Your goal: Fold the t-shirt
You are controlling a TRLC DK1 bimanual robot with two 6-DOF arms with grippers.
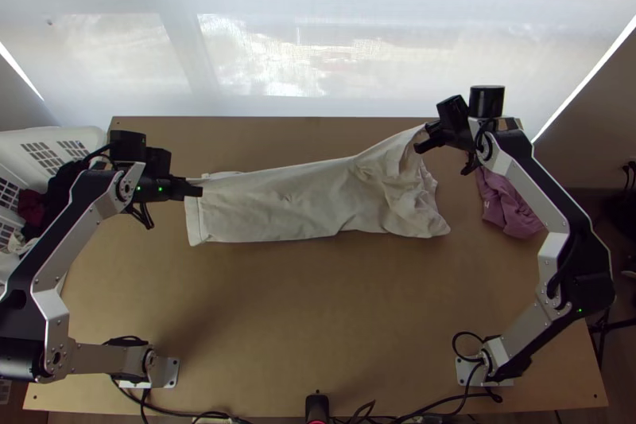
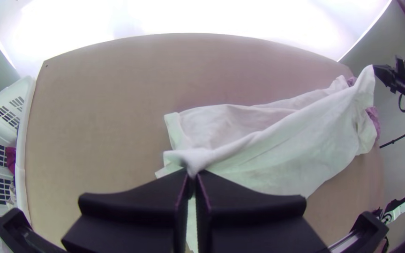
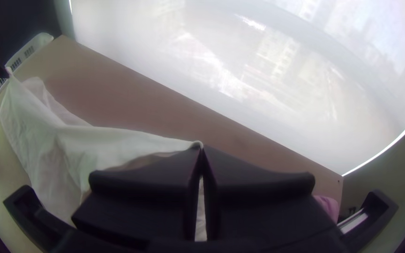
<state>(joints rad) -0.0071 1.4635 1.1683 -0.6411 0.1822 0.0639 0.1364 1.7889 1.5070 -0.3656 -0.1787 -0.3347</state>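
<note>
The off-white T-shirt (image 1: 294,205) lies in a long strip across the far half of the wooden table (image 1: 318,320), rumpled towards its right end. The left gripper (image 1: 196,190) pinches the shirt's left end between closed fingers; the right gripper (image 1: 422,144) has its fingers clamped on the far corner at the other end, raising it.

Your left arm (image 1: 83,233) bent, left gripper (image 1: 194,189) at frame's left, fingers together; your right arm (image 1: 531,184) bent, right gripper (image 1: 422,142) upper right, fingers together
</note>
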